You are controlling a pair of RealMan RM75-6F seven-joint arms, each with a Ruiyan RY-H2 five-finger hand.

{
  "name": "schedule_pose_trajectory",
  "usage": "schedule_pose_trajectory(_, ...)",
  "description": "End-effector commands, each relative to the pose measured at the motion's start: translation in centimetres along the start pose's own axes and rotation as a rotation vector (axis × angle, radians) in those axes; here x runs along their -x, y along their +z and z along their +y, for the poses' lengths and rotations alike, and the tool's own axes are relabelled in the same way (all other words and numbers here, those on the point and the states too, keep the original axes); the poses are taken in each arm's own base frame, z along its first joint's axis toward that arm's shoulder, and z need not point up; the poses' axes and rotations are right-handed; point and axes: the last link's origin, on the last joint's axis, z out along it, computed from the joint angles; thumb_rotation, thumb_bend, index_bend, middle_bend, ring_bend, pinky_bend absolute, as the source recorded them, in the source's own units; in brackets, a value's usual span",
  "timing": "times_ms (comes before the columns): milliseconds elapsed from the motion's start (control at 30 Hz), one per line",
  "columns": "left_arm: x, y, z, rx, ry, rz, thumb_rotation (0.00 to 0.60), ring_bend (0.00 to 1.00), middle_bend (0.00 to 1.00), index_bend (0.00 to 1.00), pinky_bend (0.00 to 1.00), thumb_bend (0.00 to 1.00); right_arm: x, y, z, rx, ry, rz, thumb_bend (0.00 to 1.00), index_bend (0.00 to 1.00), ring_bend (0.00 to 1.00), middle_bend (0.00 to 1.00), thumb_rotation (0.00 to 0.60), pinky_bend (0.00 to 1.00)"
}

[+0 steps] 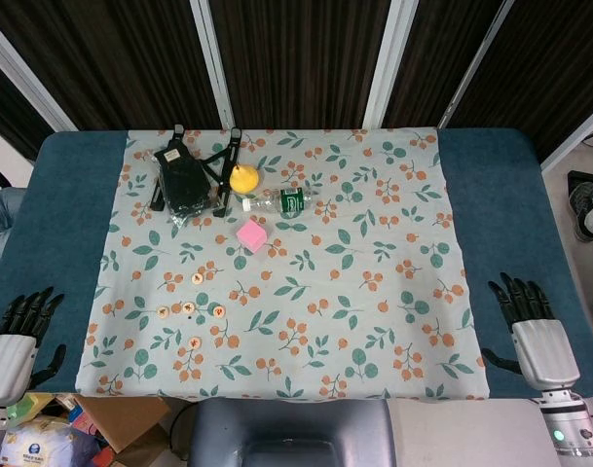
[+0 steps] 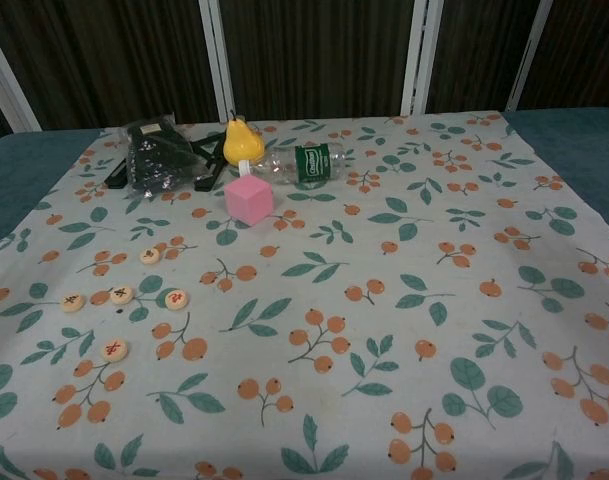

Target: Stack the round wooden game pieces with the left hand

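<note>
A floral-printed cloth (image 1: 374, 321) is covering the blue table (image 1: 62, 214). 5 round wooden game pieces (image 2: 121, 295) are lying scattered, unstacked, near its left edge. My left hand (image 1: 23, 326) and right hand (image 1: 525, 306) are held apart above the blue, fingers spread, gripping nothing.

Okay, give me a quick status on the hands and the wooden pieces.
Left hand open, held above table edge. Right hand open, likewise. Round wooden pieces lie scattered flat, none stacked. Pink cube beyond them, not in the way.
</note>
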Motion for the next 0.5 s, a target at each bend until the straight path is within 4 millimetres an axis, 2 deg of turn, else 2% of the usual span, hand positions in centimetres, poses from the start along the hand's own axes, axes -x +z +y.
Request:
schedule_pose_trajectory(33, 0.1, 0.0, 0.1, 0.001, -0.002, -0.007, 0.600, 0.00, 0.00, 0.00, 0.00, 0.47, 0.1, -0.1, -0.1, -0.004, -0.002, -0.004, 0.20, 0.00, 0.00, 0.00, 0.600, 0.00)
schedule_pose_trajectory(167, 0.4, 0.0, 0.4, 0.011, -0.010, -0.030, 0.600, 0.00, 0.00, 0.00, 0.00, 0.46, 0.1, -0.3, -0.1, -0.012, -0.003, -0.012, 0.20, 0.00, 0.00, 0.00, 0.600, 0.00)
schedule_pose_trajectory(267, 0.9, 0.0, 0.8, 0.009, -0.019, -0.041, 0.600, 0.00, 0.00, 0.00, 0.05, 0.46, -0.1, -0.4, -0.2, -0.022, 0.005, -0.011, 0.20, 0.00, 0.00, 0.00, 0.600, 0.00)
schedule_pose_trajectory(300, 1.0, 0.1, 1.0, 0.015, -0.023, -0.034, 0.600, 0.05, 0.04, 0.00, 0.17, 0.45, -0.1, -0.5, -0.2, -0.026, 0.006, -0.011, 0.20, 0.00, 0.00, 0.00, 0.600, 0.00)
schedule_pose_trajectory(333, 1.1, 0.2, 1.4, 0.025, -0.032, -0.015, 0.600, 0.17, 0.15, 0.02, 0.35, 0.45, -0.1, -0.5, -0.2, -0.029, 0.009, -0.011, 0.20, 0.00, 0.00, 0.00, 0.600, 0.00)
schedule_pose_trajectory(367, 1.4, 0.3, 1.8, 0.037, -0.053, 0.012, 0.600, 0.36, 0.32, 0.05, 0.60, 0.45, -0.2, -0.6, -0.1, -0.032, 0.013, -0.012, 0.20, 0.00, 0.00, 0.00, 0.600, 0.00)
schedule_pose_trajectory(400, 1.9, 0.3, 2.1, 0.042, -0.081, 0.021, 0.600, 0.50, 0.45, 0.09, 0.75, 0.44, -0.2, -0.7, -0.1, -0.034, 0.016, -0.012, 0.20, 0.00, 0.00, 0.00, 0.600, 0.00)
schedule_pose_trajectory(433, 2.4, 0.2, 2.5, 0.049, -0.112, 0.019, 0.600, 0.71, 0.67, 0.17, 0.92, 0.44, -0.2, -0.7, -0.1, -0.035, 0.017, -0.012, 0.20, 0.00, 0.00, 0.00, 0.600, 0.00)
schedule_pose_trajectory(467, 3.1, 0.0, 2.9, 0.061, -0.150, 0.003, 0.600, 0.84, 0.81, 0.23, 0.99, 0.44, -0.3, -0.7, 0.0, -0.034, 0.018, -0.012, 0.20, 0.00, 0.00, 0.00, 0.600, 0.00)
schedule_pose_trajectory(500, 3.7, -0.1, 3.2, 0.070, -0.179, -0.015, 0.600, 0.90, 0.87, 0.26, 1.00, 0.44, -0.3, -0.7, 0.0, -0.033, 0.019, -0.012, 0.20, 0.00, 0.00, 0.00, 0.600, 0.00)
